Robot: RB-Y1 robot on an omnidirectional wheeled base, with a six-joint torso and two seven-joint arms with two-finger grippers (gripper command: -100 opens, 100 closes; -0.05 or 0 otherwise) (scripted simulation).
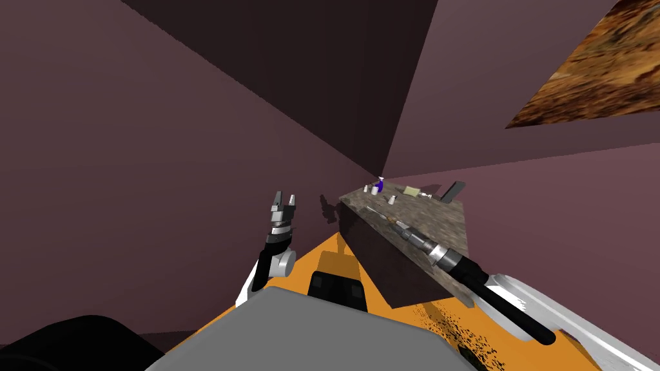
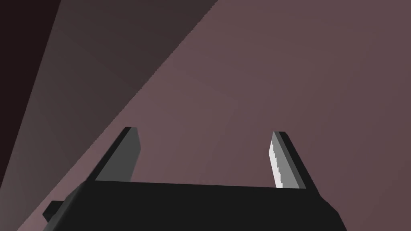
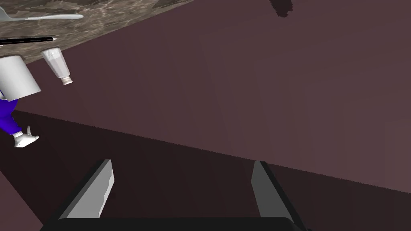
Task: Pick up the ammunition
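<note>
A stone-topped table (image 1: 438, 222) stands in the corner of the purple walls. On it stands a small white tapered piece shaped like a cartridge (image 3: 57, 64), next to a wider white cylinder (image 3: 18, 78) and a blue bottle with a white nozzle (image 3: 8, 116). The head view shows these as tiny white pieces (image 1: 390, 198) near the blue bottle (image 1: 379, 185). My right arm reaches over the table's near part, its gripper (image 1: 372, 209) (image 3: 182, 166) open and empty, off to one side of the white pieces and aimed at the wall. My left gripper (image 1: 285, 198) (image 2: 204, 134) is raised left of the table, open.
A spoon-like utensil (image 3: 44, 17) and a thin black pen (image 3: 28, 39) lie on the tabletop (image 3: 120, 12). Farther back sit a tan pad (image 1: 411, 190) and a leaning dark box (image 1: 453, 191). Walls close in behind and left of the table.
</note>
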